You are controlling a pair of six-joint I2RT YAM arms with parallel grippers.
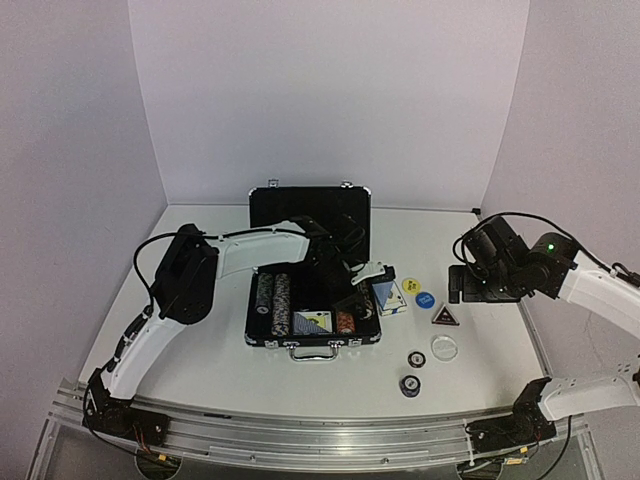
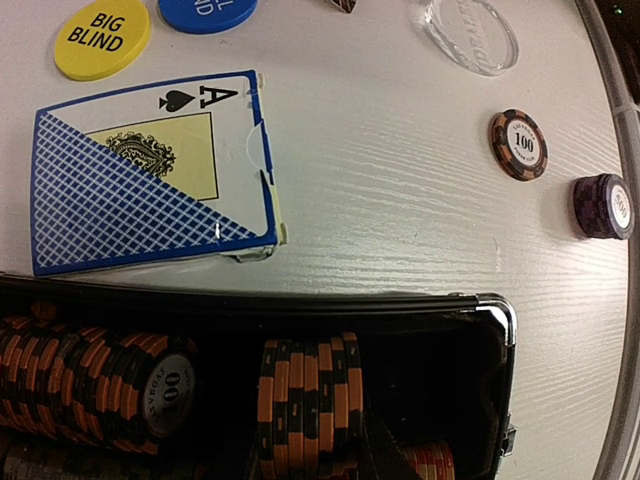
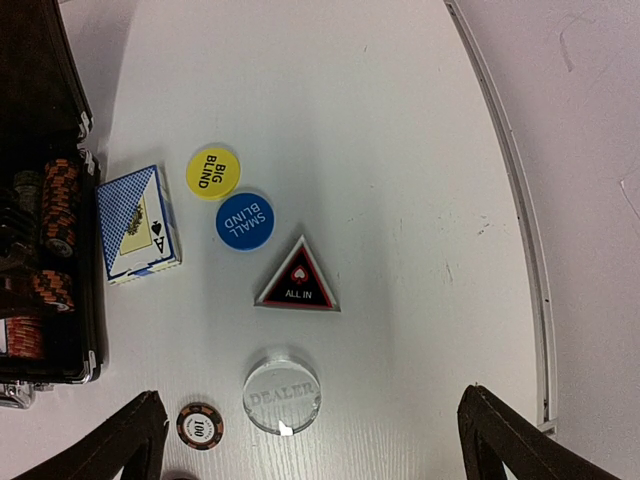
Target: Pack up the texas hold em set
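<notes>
The black briefcase [image 1: 262, 340] lies open at the table's middle, with striped chip rows [image 1: 273, 303] and a blue-backed deck [image 1: 312, 322] inside. My left gripper [image 1: 352, 300] is down in its right end, shut on a stack of orange-and-black chips [image 2: 310, 390]. Right of the case lie a second deck [image 3: 140, 222], a yellow disc [image 3: 213, 172], a blue disc [image 3: 244, 221], a dark triangular button [image 3: 299, 280] and a clear disc [image 3: 282, 390]. My right gripper [image 3: 310, 440] hangs open and empty above the clear disc.
A single brown 100 chip [image 2: 518, 144] and a short purple chip stack [image 2: 604, 206] lie on the table in front of the case's right corner. The case lid [image 1: 308, 205] stands upright at the back. The table's rail [image 1: 300, 425] runs along the near edge.
</notes>
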